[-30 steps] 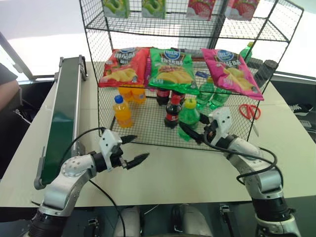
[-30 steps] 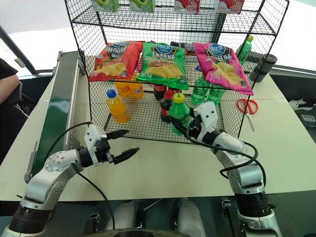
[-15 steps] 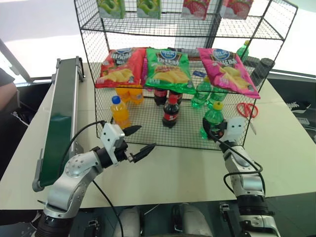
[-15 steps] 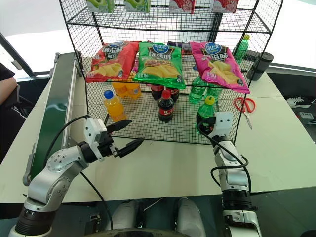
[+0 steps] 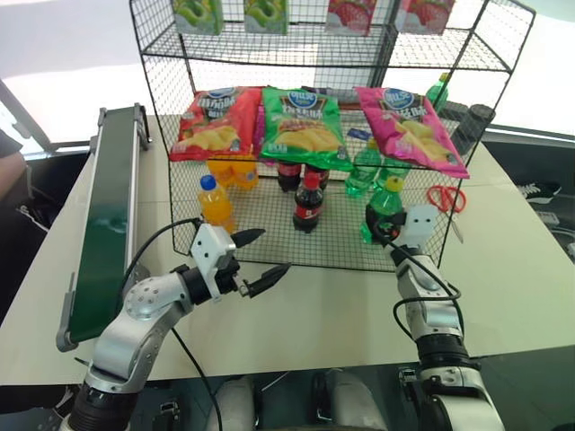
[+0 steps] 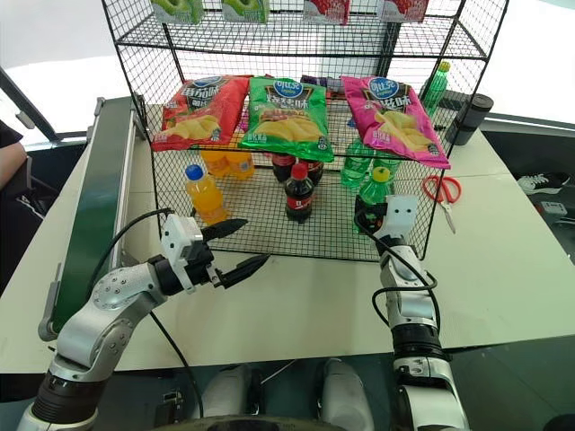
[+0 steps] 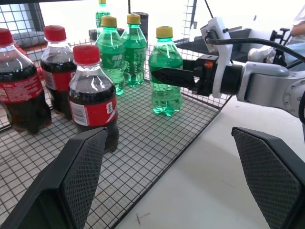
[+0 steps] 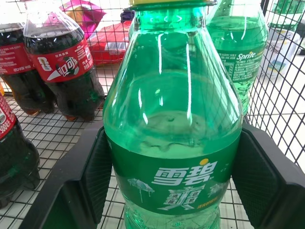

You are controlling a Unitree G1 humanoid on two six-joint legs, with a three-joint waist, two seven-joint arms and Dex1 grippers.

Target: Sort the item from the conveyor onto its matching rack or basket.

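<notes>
Since a second ago the right gripper has carried the bottle from the rack's front middle, beside the cola bottles, over to its front right corner, and the arm has straightened to point into the shelf. Its fingers pinch the bottle around the label; the left wrist view shows the bottle's base on or just above the bottom grid, upright, yellow cap up.

By my judgement the placing is nearly done, and the next move turns on one relation: the bottle stands directly between the right jaws, its long axis vertical, so once they spread the gripper must back straight out toward the rack's open front to leave it standing.

Two more green bottles stand just behind it, deeper in the rack, and the cola bottles stand toward the rack's middle; pushing inward or swinging sideways could knock them. The rack's right wire wall runs close on the outer side. Chip bags lie on the tier above.

The left gripper hangs spread and empty before the rack's front left, between rack and conveyor, clear of this work.
</notes>
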